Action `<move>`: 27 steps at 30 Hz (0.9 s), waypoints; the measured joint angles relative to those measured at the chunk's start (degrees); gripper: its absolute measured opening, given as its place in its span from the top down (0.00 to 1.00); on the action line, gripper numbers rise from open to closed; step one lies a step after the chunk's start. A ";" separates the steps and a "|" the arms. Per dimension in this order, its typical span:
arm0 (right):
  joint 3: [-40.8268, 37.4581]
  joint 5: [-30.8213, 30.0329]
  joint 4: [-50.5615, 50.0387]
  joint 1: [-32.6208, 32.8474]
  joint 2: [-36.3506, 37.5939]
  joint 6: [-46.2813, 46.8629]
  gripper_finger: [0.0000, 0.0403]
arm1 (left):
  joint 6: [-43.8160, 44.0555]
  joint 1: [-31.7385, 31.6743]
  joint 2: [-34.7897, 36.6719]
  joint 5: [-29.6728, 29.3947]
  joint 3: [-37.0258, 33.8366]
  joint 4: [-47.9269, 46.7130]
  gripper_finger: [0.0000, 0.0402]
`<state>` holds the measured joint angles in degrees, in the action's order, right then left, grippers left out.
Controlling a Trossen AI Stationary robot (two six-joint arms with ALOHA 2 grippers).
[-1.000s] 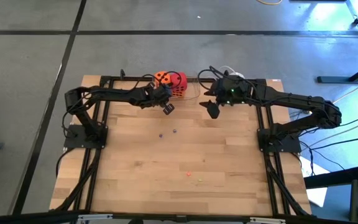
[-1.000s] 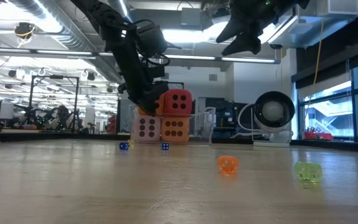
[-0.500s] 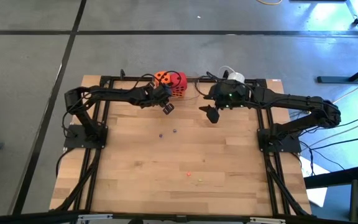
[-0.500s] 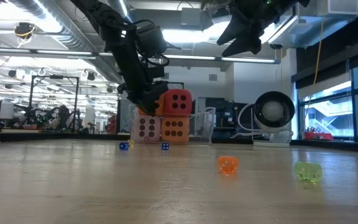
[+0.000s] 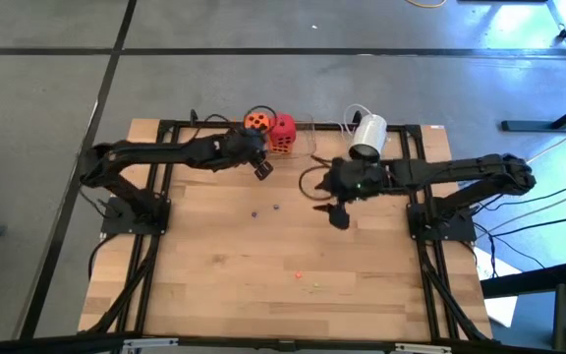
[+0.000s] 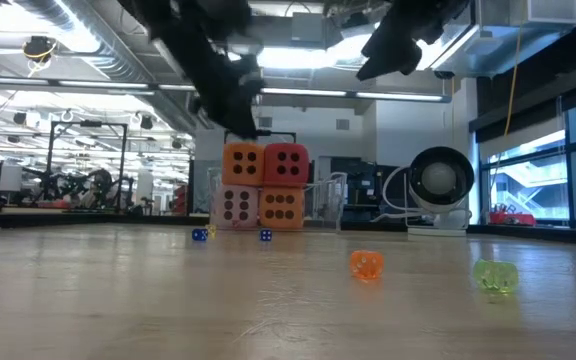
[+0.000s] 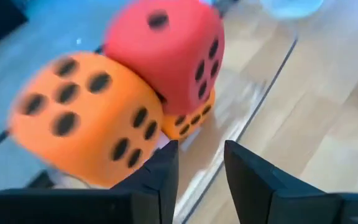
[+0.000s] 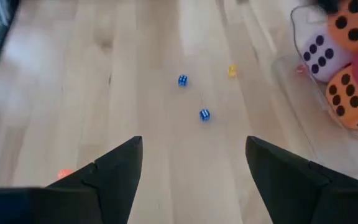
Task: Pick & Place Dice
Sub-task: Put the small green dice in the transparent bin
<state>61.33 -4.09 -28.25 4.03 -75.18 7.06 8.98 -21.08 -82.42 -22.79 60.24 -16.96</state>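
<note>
dice: four, stacked two on two at the table's far edge, inside a clear bin. lower tier: pink die and orange die, side by side. upper tier: second orange die and red die, touching, resting on the lower pair. the stack looks complete, so the placing appears done.

left gripper: raised just beside the upper orange die, fingers a narrow gap apart, holding nothing; judged released, since the die sits free on the stack.

right gripper: over mid-table, well apart from the stack, fingers spread wide, empty; likely kept clear so as not to crowd the left arm.

loose items: two small blue dice on bare wood near the bin; a small orange die and a small green die nearer the front. not part of the task.

other: white fan at the far edge, behind the right arm.
</note>
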 joint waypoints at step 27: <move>-0.03 -3.46 6.64 27.96 -28.17 19.40 0.35 | 2.39 15.20 15.96 -0.14 -0.78 -4.37 0.69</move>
<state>61.30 -7.55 -21.61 31.99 -103.35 26.46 11.38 -5.89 -66.46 -22.94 59.46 -21.32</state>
